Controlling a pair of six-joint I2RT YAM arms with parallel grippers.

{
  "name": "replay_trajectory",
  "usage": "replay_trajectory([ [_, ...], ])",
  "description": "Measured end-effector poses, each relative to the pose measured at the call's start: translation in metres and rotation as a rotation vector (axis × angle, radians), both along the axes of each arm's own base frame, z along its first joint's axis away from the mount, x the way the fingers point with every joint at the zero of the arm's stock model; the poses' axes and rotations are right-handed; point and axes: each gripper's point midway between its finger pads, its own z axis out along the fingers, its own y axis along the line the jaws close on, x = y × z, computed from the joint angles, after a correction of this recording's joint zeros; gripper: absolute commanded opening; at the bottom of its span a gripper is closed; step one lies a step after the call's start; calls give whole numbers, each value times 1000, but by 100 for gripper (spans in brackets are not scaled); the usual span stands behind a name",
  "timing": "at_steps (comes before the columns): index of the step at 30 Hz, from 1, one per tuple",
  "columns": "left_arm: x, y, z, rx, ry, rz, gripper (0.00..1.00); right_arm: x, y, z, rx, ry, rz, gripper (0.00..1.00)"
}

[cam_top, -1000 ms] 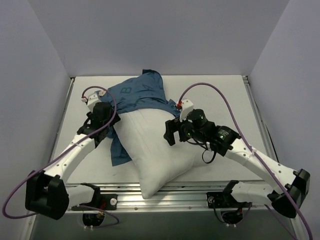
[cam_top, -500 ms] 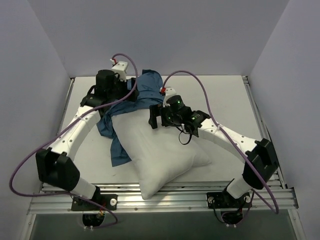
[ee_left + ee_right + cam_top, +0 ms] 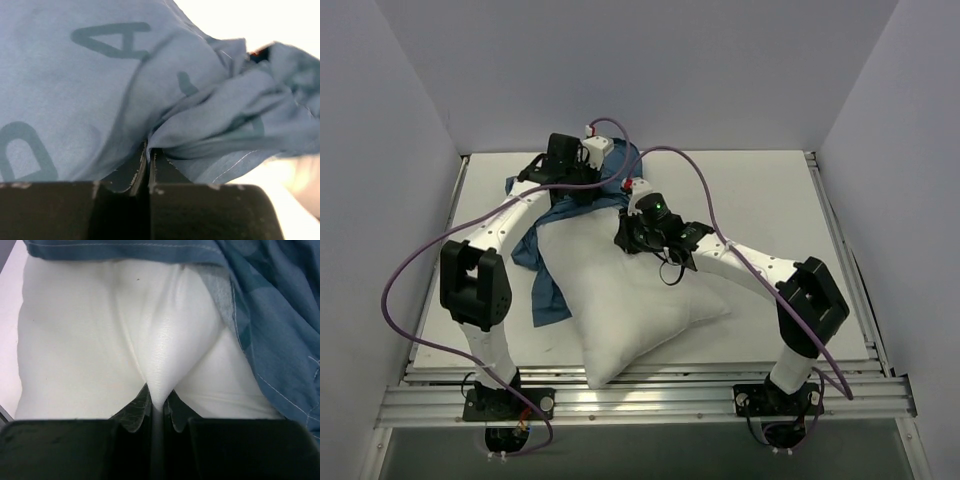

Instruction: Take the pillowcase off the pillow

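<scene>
A white bench (image 3: 770,190) is enclosed by plain pale walls (image 3: 670,70) at its far, left and right edges; a ribbed metal rail (image 3: 670,400) is fixed along its near edge.

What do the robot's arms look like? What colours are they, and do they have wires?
The left arm and right arm are white tubes with chunky black joints and black shoulder blocks. A thin purple cable loops loosely along each one. A tiny green light glows near the right wrist. The jaws are flat, black and a bit scuffed.
</scene>
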Motion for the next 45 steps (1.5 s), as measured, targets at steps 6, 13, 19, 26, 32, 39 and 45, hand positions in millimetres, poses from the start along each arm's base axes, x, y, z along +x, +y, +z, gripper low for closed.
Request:
replay_trajectory([
  [6, 23, 10, -1, 32, -22, 105, 2, -12, -2, 0, 19, -21, 30, 0],
  [13, 48, 35, 3, 68, -62, 328, 2, -55, -25, 22, 45, -23, 85, 0],
  [19, 62, 50, -7, 82, -47, 451, 2, -84, -58, 46, 17, -28, 85, 0],
  [26, 75, 44, -35, 63, 23, 498, 6, -95, -97, 64, -34, -51, -4, 0],
  [32, 78, 30, -51, -6, 114, 512, 33, -89, -118, 60, -76, -42, -70, 0],
  [39, 49, 63, -24, -135, 118, 601, 78, -71, -152, 52, -158, -22, -172, 11],
  [45, 1, 91, 45, -248, 38, 639, 92, -45, -151, 60, -208, -45, -193, 66],
])
